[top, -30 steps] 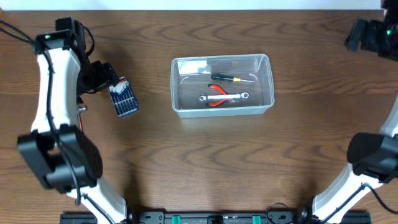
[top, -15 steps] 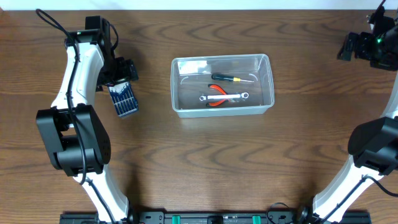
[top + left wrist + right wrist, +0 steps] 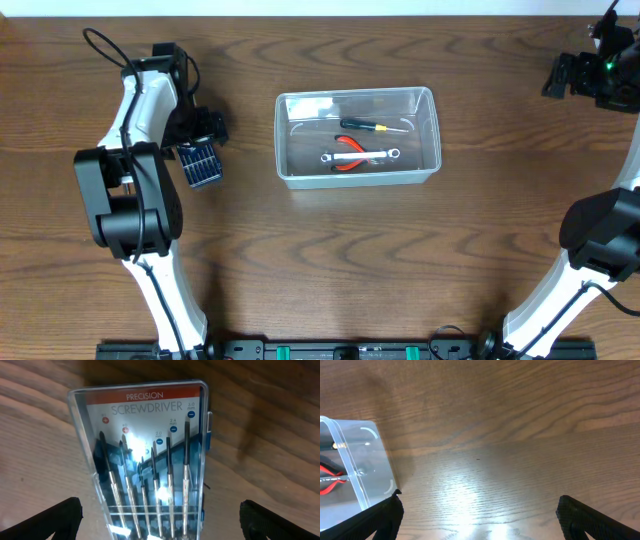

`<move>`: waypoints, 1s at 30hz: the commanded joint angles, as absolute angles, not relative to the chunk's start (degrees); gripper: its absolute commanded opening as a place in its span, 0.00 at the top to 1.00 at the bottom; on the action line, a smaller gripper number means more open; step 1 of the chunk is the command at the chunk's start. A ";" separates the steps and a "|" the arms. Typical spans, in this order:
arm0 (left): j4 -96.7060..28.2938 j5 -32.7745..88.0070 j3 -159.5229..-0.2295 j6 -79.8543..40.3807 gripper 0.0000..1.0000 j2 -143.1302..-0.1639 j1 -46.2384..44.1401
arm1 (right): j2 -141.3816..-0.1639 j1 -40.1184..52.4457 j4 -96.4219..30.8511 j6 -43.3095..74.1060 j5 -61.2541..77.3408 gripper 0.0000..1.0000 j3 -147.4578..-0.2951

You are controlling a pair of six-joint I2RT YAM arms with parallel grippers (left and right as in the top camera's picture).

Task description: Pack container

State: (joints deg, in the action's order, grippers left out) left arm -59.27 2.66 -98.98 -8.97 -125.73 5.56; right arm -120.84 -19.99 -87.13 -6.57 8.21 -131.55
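The clear plastic container (image 3: 430, 130) stands at the table's middle; its corner also shows in the right wrist view (image 3: 360, 470). Inside lie a small screwdriver (image 3: 368, 126), red-handled pliers (image 3: 352, 156) and a wrench (image 3: 384, 155). A clear case of precision screwdrivers (image 3: 201, 164) lies flat on the table left of the container; it fills the left wrist view (image 3: 150, 460). My left gripper (image 3: 200, 131) is open, its fingertips (image 3: 42, 520) either side of the case's far end, just above it. My right gripper (image 3: 560, 75) is open and empty at the far right.
The wooden table (image 3: 330, 260) spreads around the container. My left arm's base stands at the left front, my right arm's base at the right front. A white strip runs along the table's far edge.
My left gripper has swung right and down, from left of the screwdriver case to over its far end. The right gripper came down at first and now holds still.
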 commanded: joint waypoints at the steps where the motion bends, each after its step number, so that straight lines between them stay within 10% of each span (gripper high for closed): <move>1: -59.00 2.74 -99.22 -9.61 0.02 -126.61 5.82 | -121.27 -19.46 -87.05 -7.42 9.06 0.01 -131.46; 30: -55.79 5.41 -98.30 -11.68 0.02 -128.49 7.97 | -121.27 -19.49 -87.02 -8.69 9.06 0.01 -131.46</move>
State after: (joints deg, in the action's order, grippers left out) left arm -55.81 4.75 -98.98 -10.74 -127.55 7.66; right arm -120.84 -19.99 -87.13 -7.92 8.21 -131.55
